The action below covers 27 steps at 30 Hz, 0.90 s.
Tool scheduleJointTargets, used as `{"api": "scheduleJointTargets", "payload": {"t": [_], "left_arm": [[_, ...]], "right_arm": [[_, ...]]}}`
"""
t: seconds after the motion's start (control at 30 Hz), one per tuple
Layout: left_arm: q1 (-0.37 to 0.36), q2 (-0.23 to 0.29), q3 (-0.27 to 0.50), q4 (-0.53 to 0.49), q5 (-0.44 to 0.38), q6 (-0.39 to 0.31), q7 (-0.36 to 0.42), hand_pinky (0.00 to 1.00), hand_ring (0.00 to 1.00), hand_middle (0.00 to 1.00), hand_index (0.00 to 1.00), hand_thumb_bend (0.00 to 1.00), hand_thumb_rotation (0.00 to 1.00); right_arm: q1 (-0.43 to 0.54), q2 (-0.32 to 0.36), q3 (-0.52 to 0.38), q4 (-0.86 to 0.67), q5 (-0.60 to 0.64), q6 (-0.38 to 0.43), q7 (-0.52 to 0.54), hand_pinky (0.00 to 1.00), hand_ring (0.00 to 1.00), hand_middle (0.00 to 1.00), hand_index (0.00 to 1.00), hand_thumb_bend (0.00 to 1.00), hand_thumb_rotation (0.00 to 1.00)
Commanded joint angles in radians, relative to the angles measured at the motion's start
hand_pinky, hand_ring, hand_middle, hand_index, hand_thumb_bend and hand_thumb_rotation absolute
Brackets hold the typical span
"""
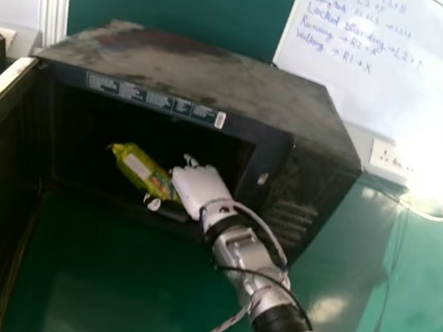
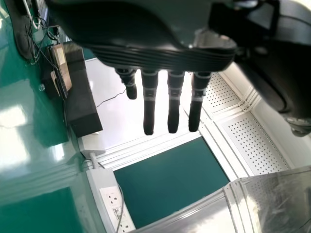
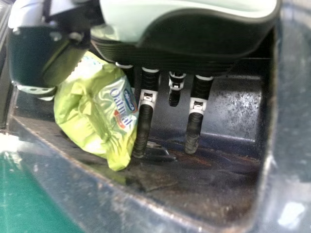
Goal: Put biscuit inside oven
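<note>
Green table [image 1: 412, 286]: runs beneath the oven and out past its right side.
Whiteboard [image 1: 425, 88]: stands behind the oven toward the right, with handwriting across its upper part.
Oven [image 1: 211, 68]: dark, box-shaped, its mouth facing the robot; the top is scuffed and patchy, and a strip of labels runs along the frame above the opening.
Oven door [image 1: 1, 133]: swung wide open on the left, reaching toward the robot.
Right arm [image 1: 253, 263]: comes in from the bottom edge at the right and slants up to the oven mouth, with loose cables along it.
Left hand [image 2: 160, 39]: away from the packet in its wrist view, released, its dark fingers straight.
Right hand [image 1: 201, 190]: at the oven opening, grasping the biscuit packet between the thumb and the nearest finger; other fingers [image 3: 192, 128] extend into the cavity beside it.
Biscuit packet [image 1: 139, 169]: yellow-green, crumpled, just inside the oven mouth, tilted, one end against the right hand and the other pointing left. Whether its underside touches the oven floor, I cannot tell.
Socket box [image 1: 390, 162]: white, on the table just beside the oven's right side, near the whiteboard's lower edge.
</note>
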Motion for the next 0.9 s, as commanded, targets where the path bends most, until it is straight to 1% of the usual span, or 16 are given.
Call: {"api": "scheduleJointTargets", "payload": {"t": [0.0,0.1,0.23,0.4,0.6,0.7,0.87], "left_arm": [[0.005,-0.004,0.003,0.000,0.003,-0.011,0.002,0.64,0.76,0.81,0.81,0.92,0.62],[0.001,-0.003,0.000,0.003,-0.010,-0.006,-0.005,0.63,0.76,0.80,0.81,0.92,0.62],[0.006,-0.005,0.000,-0.008,-0.012,0.004,-0.003,0.63,0.75,0.82,0.82,0.92,0.62],[0.007,-0.006,-0.004,-0.006,-0.006,-0.003,0.000,0.65,0.74,0.84,0.82,0.93,0.60],[0.010,0.000,0.001,-0.006,0.002,-0.005,0.000,0.67,0.74,0.85,0.82,0.94,0.59],[0.009,-0.008,0.003,-0.019,-0.002,0.009,0.007,0.67,0.75,0.85,0.82,0.93,0.60],[0.010,-0.005,-0.001,-0.003,0.004,-0.017,0.002,0.69,0.76,0.85,0.83,0.92,0.59]], "right_arm": [[-0.053,0.001,0.006,0.052,0.017,0.003,-0.028,0.46,0.47,0.49,0.47,0.50,0.00],[-0.082,0.013,0.021,0.109,0.020,0.009,-0.043,0.45,0.46,0.49,0.48,0.50,0.00],[-0.116,0.031,0.029,0.177,0.034,0.009,-0.051,0.45,0.47,0.48,0.47,0.50,0.00],[-0.151,0.043,0.041,0.242,0.049,0.003,-0.059,0.45,0.46,0.48,0.48,0.50,0.00],[-0.178,0.051,0.053,0.292,0.067,0.002,-0.069,0.44,0.46,0.49,0.48,0.50,0.00],[-0.189,0.052,0.057,0.312,0.073,0.005,-0.068,0.45,0.47,0.49,0.47,0.50,0.00],[-0.202,0.051,0.059,0.344,0.085,0.011,-0.063,0.45,0.47,0.49,0.47,0.50,0.00]]}}
